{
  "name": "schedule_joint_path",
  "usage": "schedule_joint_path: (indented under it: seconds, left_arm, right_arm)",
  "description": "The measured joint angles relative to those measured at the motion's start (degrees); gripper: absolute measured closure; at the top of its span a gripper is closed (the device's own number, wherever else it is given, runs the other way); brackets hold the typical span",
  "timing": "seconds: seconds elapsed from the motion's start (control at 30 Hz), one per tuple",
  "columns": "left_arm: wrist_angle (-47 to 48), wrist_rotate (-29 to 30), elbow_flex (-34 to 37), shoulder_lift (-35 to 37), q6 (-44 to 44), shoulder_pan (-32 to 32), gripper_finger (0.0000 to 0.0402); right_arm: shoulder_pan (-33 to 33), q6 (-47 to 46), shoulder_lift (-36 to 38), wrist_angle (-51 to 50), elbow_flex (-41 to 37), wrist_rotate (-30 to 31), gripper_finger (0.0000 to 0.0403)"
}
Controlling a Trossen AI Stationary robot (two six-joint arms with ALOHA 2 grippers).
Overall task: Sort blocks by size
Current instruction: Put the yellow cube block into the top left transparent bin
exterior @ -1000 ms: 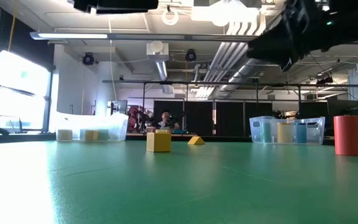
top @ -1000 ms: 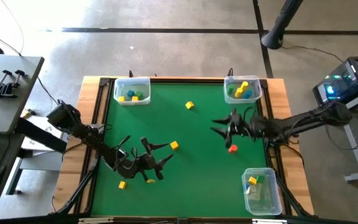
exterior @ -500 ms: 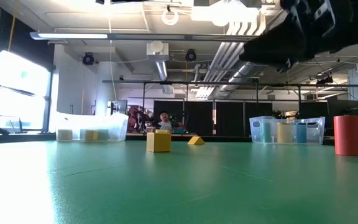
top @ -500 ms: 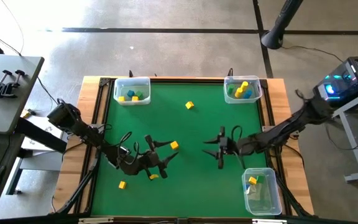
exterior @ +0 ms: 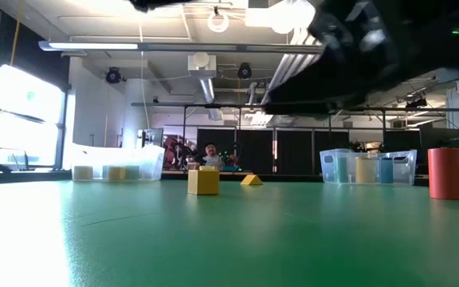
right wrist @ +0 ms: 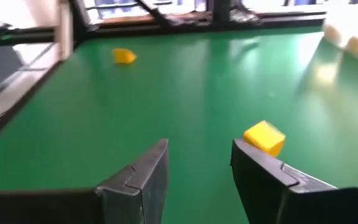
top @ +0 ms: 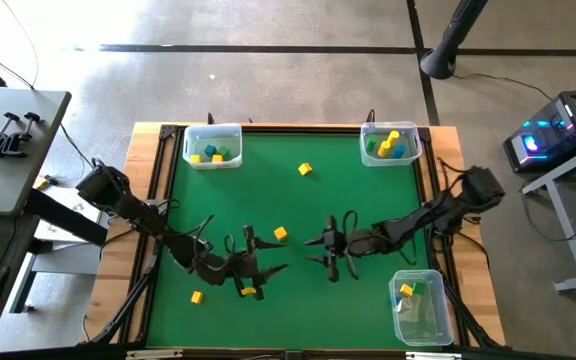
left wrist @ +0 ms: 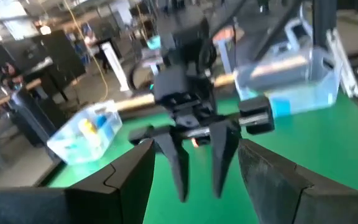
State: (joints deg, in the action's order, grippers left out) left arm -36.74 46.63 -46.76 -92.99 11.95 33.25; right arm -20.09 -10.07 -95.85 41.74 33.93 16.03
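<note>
Several small yellow blocks lie on the green mat: one [top: 281,233] between my grippers, one [top: 249,291] beside my left arm, one [top: 197,297] near the front left, one [top: 306,170] farther back. A red block [exterior: 445,173] stands on the mat in the low view; my right arm hides it from above. My left gripper [top: 266,252] is open and empty over the mat's front middle. My right gripper [top: 318,255] is open and empty, facing it from the right. In the right wrist view [right wrist: 194,174] a yellow block [right wrist: 265,137] lies just ahead of one finger.
Three clear bins hold sorted blocks: far left [top: 213,146], far right [top: 390,143], near right [top: 418,305]. A wooden frame [top: 146,230] borders the mat. The two grippers stand close together at mid table. A person shows far behind the table [exterior: 211,151].
My right gripper has swept from the mat's right side, near the red block, toward the left and near edge, and now faces my left gripper at mid table; its arm now covers the red block from above. My left gripper has edged a little to the right.
</note>
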Motion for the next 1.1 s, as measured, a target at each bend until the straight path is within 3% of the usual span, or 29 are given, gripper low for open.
schedule_joint_path:
  seconds: [0.13, 0.3, 0.63, 0.87, 1.1]
  left_arm:
    - [5.35, 2.94, 0.02, 0.00, -5.37, -1.14, 0.0184]
    - [12.34, 3.98, 0.02, 0.00, -13.66, -3.99, 0.0184]
    - [31.86, -3.05, 0.07, 0.09, -31.56, -8.72, 0.0166]
    - [31.92, -6.17, 0.04, -3.61, -33.52, -10.52, 0.0123]
    - [25.37, -4.96, 0.09, -12.22, -35.84, -13.12, 0.0110]
  right_arm:
    - [0.26, 0.92, -4.93, -0.19, 5.14, 3.91, 0.0237]
    - [0.24, 3.03, -9.54, -0.46, 10.40, 3.90, 0.0237]
    - [0.24, 2.40, -10.91, -11.21, 14.58, 5.20, 0.0237]
    - [0.24, 1.92, -10.85, -16.43, 14.64, 15.93, 0.0237]
    - [0.10, -1.03, -10.85, -19.81, 14.64, 16.36, 0.0237]
